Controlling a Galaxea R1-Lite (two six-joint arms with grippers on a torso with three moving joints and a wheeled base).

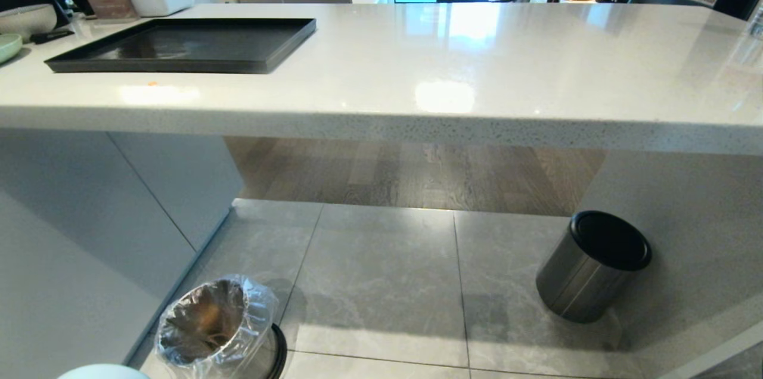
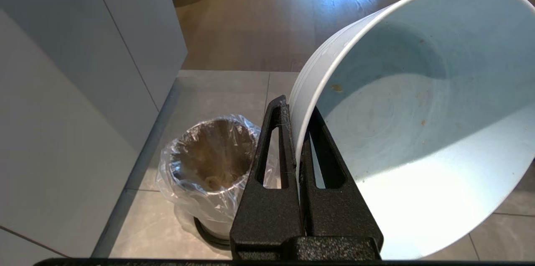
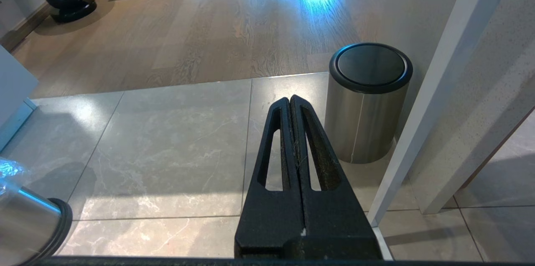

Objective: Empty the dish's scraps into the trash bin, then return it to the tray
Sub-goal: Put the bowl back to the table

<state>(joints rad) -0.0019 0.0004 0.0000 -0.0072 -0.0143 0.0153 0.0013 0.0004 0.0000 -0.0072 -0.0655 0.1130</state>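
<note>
Left claw point(image 2: 299, 132): I am pinching the dish point(image 2: 418, 124) by its rim, one finger inside, one outside; the dish is tipped on its side, mouth facing the wrist camera.
Dish contents: I am seeing only a few specks and smears inside, no scraps; I judge the emptying done.
Bin point(image 2: 213, 161): standing on the floor below and beside the claw, liner open, something pale lying at the bottom.
Key relation: the tray point(image 1: 179, 45) is lying up on the desk, near its far left corner, well above and ahead of the dish; the left arm is the nearer one.
Next move, my guess: I am needing to level the dish, then lift it over the desk's near edge.
Right claw point(image 3: 294, 132): closed on nothing, hanging over the floor near the dark bin point(image 3: 368, 98).
Views: only the left wrist view is showing the grip and the dish's inside; the head view is showing just a sliver of it at the bottom, but alone shows the tray.
</note>
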